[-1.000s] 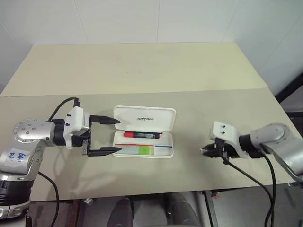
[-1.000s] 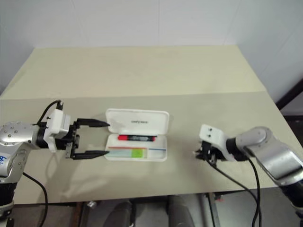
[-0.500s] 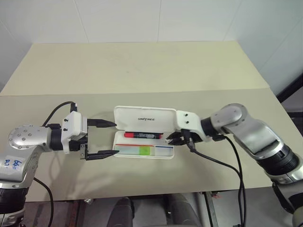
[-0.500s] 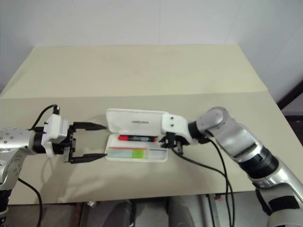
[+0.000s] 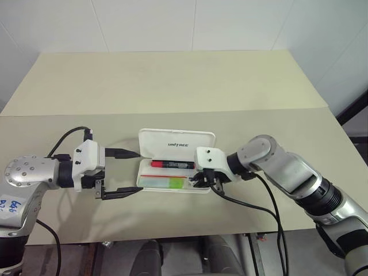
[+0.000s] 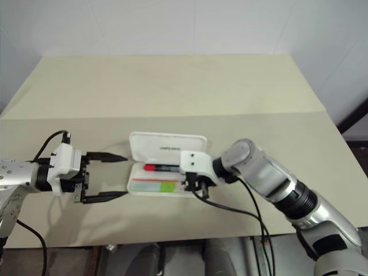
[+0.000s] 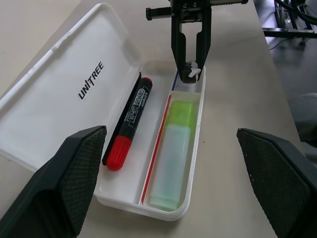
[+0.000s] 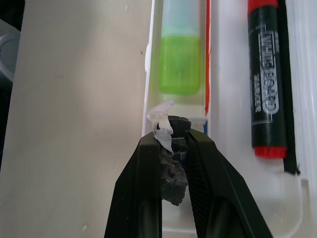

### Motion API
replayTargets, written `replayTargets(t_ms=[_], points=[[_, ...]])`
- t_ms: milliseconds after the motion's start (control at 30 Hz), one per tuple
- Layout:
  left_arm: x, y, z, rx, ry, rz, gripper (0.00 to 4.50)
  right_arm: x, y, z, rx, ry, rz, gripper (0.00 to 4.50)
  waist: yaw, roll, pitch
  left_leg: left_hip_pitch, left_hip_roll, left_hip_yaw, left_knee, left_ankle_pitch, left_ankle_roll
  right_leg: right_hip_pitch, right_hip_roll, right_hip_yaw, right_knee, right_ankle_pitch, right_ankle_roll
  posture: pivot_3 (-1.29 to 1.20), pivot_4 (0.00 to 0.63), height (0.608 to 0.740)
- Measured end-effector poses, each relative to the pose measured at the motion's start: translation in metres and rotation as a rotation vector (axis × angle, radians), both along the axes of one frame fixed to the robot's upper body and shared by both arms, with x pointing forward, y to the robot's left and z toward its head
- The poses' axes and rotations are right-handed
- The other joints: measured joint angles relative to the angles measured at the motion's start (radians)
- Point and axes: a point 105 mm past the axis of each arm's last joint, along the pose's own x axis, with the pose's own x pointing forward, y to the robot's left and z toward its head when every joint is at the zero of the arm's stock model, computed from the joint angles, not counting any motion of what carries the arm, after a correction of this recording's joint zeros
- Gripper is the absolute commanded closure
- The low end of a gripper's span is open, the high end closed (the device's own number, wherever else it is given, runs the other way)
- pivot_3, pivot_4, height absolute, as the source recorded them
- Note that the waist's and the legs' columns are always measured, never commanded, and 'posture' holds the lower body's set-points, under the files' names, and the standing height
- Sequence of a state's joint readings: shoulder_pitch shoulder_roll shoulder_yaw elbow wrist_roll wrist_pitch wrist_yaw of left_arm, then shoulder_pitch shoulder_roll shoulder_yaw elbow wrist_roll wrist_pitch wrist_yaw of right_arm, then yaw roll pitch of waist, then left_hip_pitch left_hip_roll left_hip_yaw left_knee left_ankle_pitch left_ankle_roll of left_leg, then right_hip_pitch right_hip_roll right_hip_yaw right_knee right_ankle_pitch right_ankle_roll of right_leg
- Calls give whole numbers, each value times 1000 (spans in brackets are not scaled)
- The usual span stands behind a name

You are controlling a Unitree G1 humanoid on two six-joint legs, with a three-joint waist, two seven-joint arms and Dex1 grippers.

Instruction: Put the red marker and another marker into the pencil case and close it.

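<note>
Your pencil case (image 5: 175,163) lies open near the front edge of the table (image 5: 172,86), about midway along it, lid folded back toward the far side. Both pens are already inside, one of each: the red marker (image 7: 128,124) lies in the rear compartment next to the lid hinge, and the short green marker (image 7: 172,151) lies in the front compartment, on the other side of the red dividing stripe. Judging by that, what remains is putting in the small object in your right gripper, then the closing.

Your right gripper (image 5: 199,179) has its fingers closed on a small dark-and-white object, perhaps an eraser. It is angled down into the right end of the front compartment, in the bare stretch beyond the green marker's end, probably to put the small object down there. Whether the tips touch the tray floor you cannot tell.

Your left gripper (image 5: 130,172) is spread wide just off the case's left end, one finger level with the lid and the other with the tray's front edge, touching neither. That stance looks suited to bracing the case or catching the lid once you fold it over.

Count: one case, two markers, one small object, two grippers.
</note>
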State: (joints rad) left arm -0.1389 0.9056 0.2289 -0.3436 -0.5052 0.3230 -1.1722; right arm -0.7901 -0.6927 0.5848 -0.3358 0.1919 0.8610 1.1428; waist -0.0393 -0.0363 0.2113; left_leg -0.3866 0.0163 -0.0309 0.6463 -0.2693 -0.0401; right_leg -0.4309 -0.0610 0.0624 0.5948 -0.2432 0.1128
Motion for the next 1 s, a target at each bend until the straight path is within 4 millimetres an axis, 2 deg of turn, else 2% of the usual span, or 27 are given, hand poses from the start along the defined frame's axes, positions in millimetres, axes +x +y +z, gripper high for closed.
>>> replayTargets(t_ms=[133, 533, 633, 733, 833, 900, 1000], points=[[0, 0, 0, -1, 2, 2, 0, 0, 0, -1, -3, -2, 0, 4119, 1, 0, 0, 0, 0, 0, 0, 0, 0, 0, 0, 0, 0, 0, 0, 0, 150, 740], [2, 0, 2, -3, -8, 12, 0, 8, -4, 3, -23, -30, 22, 20, 3, 0, 0, 0, 0, 0, 0, 0, 0, 0, 0, 0, 0, 0, 0, 0, 150, 740], [2, 0, 2, -4, -11, 11, 0, 11, -7, 8, -11, -33, 17, 20, 4, 0, 0, 0, 0, 0, 0, 0, 0, 0, 0, 0, 0, 0, 0, 0, 150, 740], [2, 0, 2, -4, -12, 12, 0, 11, -8, 22, 55, -38, 45, 20, 5, 0, 0, 0, 0, 0, 0, 0, 0, 0, 0, 0, 0, 0, 1, 0, 150, 740], [2, 0, 2, -4, -11, 14, 0, 6, -11, 40, 162, -53, 118, 20, 7, 0, 0, 0, 0, 0, 0, 0, 0, 0, 0, -1, 0, 1, 2, 0, 150, 740], [3, 1, 2, -4, -9, 18, 0, -1, -18, 44, 246, -41, 160, 20, 8, 0, 0, 0, 0, 0, 0, 0, 1, 1, 0, -1, -1, 2, 3, 0, 150, 740], [3, 8, 5, 1, -1, 52, 0, -1, -28, 59, 391, -68, 162, 20, 9, 0, 0, 0, 0, 0, 0, -1, 1, 1, 0, -1, 0, 2, 4, 0, 150, 740]])
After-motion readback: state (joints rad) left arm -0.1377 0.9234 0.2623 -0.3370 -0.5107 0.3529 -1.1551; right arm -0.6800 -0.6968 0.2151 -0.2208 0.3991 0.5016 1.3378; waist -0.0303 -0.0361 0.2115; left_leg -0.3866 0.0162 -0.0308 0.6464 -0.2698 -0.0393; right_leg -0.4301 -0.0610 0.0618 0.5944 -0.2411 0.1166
